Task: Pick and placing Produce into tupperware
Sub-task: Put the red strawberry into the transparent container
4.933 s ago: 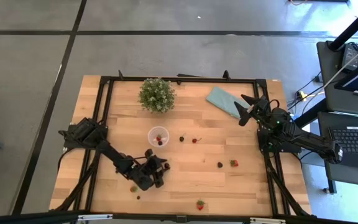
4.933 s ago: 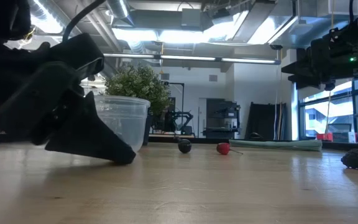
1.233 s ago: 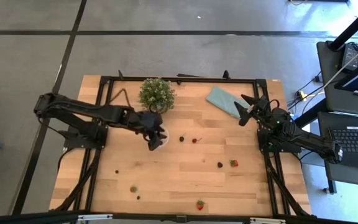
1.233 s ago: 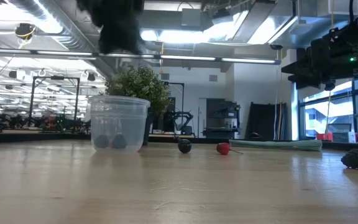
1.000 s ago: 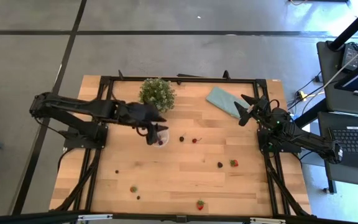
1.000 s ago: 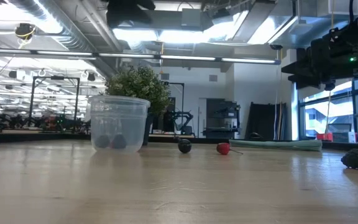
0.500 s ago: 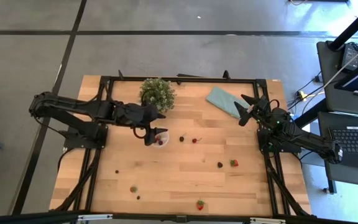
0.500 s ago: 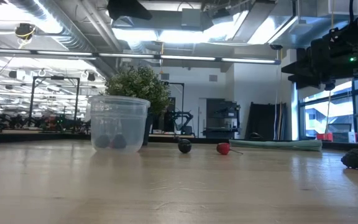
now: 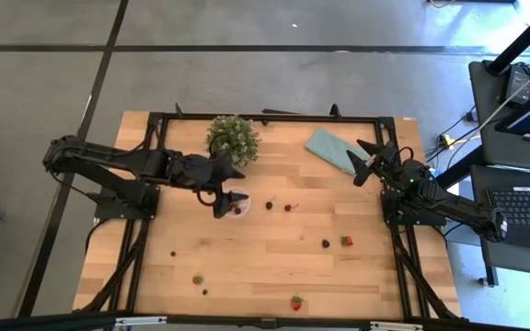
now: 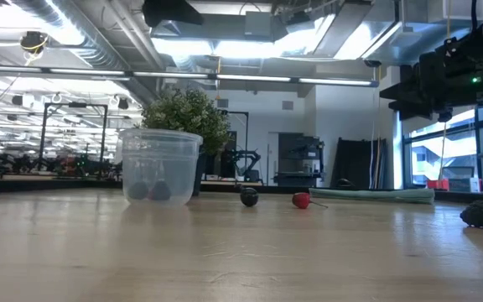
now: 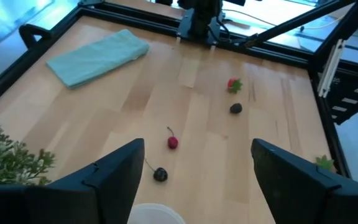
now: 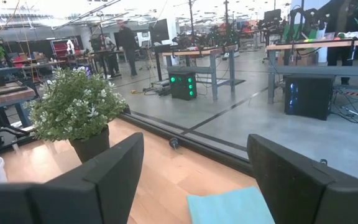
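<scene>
Two open grippers: left gripper (image 9: 229, 194) wide apart high above the tupperware (image 9: 237, 203), right gripper (image 9: 364, 158) waiting by the teal cloth (image 9: 331, 149). Low down, two dark berries (image 10: 149, 191) seen through the cup wall. From above, hard to tell, half hidden by the fingers.

Bushy potted plant (image 9: 232, 140) stands on wooden desk (image 9: 274, 267) just beyond left gripper (image 9: 225, 190); teal cloth (image 9: 332, 150) lies beside right gripper (image 9: 363, 158).
</scene>
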Controlling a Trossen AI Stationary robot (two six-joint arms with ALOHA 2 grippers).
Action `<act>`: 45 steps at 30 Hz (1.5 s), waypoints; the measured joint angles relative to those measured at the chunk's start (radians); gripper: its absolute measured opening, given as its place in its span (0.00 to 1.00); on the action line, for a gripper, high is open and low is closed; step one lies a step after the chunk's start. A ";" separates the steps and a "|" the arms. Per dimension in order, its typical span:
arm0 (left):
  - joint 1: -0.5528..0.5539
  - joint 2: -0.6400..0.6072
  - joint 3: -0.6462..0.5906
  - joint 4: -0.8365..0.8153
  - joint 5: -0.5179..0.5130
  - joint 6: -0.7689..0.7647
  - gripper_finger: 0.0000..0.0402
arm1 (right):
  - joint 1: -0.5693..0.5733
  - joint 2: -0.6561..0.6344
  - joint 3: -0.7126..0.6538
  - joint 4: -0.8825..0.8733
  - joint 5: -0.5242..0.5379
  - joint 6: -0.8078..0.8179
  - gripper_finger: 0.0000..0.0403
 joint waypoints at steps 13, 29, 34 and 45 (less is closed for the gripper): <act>-0.105 0.000 0.000 0.050 0.000 0.033 0.72 | 0.000 0.000 0.000 0.000 0.000 0.001 0.71; -0.242 -0.090 -0.073 0.020 0.213 0.187 0.72 | 0.000 0.000 0.000 0.000 0.000 0.117 0.71; -0.301 -0.205 -0.239 0.133 0.251 0.161 0.72 | 0.000 0.000 0.000 0.000 0.000 0.150 0.71; -0.394 -0.385 -0.543 0.250 0.289 0.057 0.72 | 0.000 0.000 0.000 0.000 0.000 0.258 0.71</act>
